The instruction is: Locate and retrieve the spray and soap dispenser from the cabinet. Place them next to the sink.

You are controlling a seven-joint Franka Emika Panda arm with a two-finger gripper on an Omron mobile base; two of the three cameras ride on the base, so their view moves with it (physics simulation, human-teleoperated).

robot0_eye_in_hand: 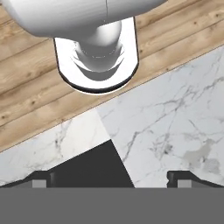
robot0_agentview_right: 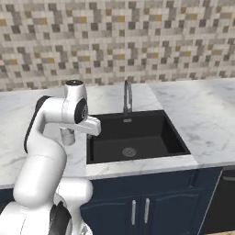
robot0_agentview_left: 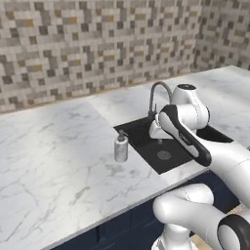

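The soap dispenser, a small grey bottle with a dark pump, stands upright on the white marble counter just left of the black sink. From the right base view the soap dispenser peeks out from behind my arm, beside the sink. My gripper is open, its two finger tips wide apart with nothing between them. It hovers over the counter's front edge, at a corner of the sink. The spray is out of view.
A curved faucet rises at the back of the sink. Mosaic tiles cover the wall behind. Wide marble counter stretches left. Navy doors with silver handles sit below the sink. Wood floor lies beyond the counter's edge.
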